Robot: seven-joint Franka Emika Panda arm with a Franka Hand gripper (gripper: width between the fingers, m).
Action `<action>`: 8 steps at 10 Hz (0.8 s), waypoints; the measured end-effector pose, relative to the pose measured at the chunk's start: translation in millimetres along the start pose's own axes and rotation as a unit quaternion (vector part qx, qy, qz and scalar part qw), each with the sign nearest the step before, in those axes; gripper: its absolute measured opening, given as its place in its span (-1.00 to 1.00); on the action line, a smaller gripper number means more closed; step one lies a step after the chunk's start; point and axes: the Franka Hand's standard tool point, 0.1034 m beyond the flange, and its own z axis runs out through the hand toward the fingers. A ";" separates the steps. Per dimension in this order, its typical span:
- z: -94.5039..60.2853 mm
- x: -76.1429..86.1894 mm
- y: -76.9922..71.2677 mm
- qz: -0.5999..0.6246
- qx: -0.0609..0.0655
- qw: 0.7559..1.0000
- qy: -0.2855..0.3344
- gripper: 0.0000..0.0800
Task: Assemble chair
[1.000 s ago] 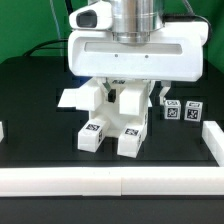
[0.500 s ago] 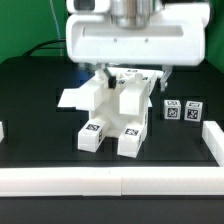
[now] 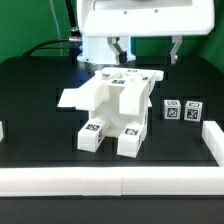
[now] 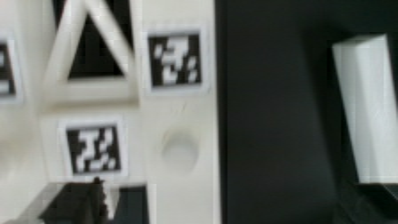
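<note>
The partly built chair stands in the middle of the black table: a white slab with an upright part on it and two leg blocks bearing tags toward the front. My gripper hangs above it, open and empty, with its fingers spread wide and clear of the parts. Two small tagged white blocks sit to the exterior view's right of the chair. The wrist view looks down on the chair's tagged white surface and an X-braced panel. One dark fingertip shows at the frame edge.
Long white border rails run along the front and the exterior view's right of the table. A small white piece sits at the exterior view's left edge. In the wrist view, another white part lies across a dark gap.
My gripper has risen straight up from around the chair's upright part to well above it. The chair stays where it was.
</note>
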 end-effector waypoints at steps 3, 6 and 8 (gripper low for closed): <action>1.5 0.9 0.9 -0.004 -0.001 1.000 -0.001 0.62; 9.2 -16.0 -1.9 0.003 -0.002 1.000 0.002 0.62; 21.3 -74.7 -12.7 0.044 -0.002 0.999 0.005 0.62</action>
